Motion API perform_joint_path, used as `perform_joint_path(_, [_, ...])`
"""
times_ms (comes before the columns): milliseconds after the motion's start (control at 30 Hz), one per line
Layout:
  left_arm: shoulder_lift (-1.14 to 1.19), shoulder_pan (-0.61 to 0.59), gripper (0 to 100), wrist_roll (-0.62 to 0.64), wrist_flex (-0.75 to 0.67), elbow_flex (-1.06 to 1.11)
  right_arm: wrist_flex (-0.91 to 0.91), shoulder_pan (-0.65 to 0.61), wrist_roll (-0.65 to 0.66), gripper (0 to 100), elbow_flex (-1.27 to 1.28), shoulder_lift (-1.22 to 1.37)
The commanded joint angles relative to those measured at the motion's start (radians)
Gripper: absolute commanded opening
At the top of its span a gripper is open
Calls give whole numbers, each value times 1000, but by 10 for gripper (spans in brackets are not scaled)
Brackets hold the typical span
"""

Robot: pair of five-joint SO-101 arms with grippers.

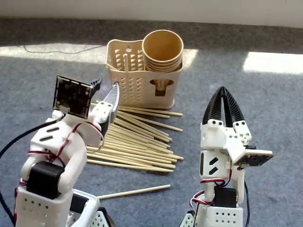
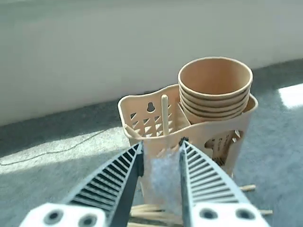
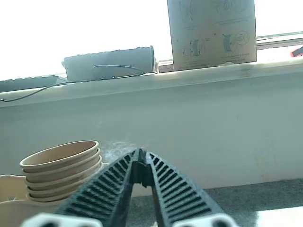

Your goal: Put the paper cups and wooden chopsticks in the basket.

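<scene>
High view looks down on a grey carpet (image 1: 274, 109) that carries everything. Two white arms rise from its near edge. The left gripper (image 1: 105, 92) hangs just in front of the basket's left part with its black fingers spread apart and nothing between them; the left wrist view shows that gap facing the basket wall. The right gripper (image 1: 222, 89) stands upright, well apart from the basket on its right, with its fingertips pressed together on nothing.

The beige slotted basket (image 1: 137, 87) stands toward the carpet's far edge, near the middle. A stack of paper cups (image 1: 162, 47) sits nested in its right compartment, and a couple of chopsticks (image 1: 125, 62) lean in the left one. A loose pile of wooden chopsticks (image 1: 137, 142) lies on the carpet just in front of the basket. One single chopstick (image 1: 135, 191) lies apart, nearer the near edge.
</scene>
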Motion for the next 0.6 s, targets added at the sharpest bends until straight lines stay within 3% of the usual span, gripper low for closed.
perform_joint_path(0, [-25, 47, 133, -97, 129, -42, 7, 12, 3, 6, 90, -16])
perform_joint_path(300, [-21, 348, 82, -296, 451, -27, 7, 76, 2, 6, 84, -15])
perform_joint_path(567, [-21, 576, 85, -299, 486, 166, 5, 88, 0, 6, 84, -15])
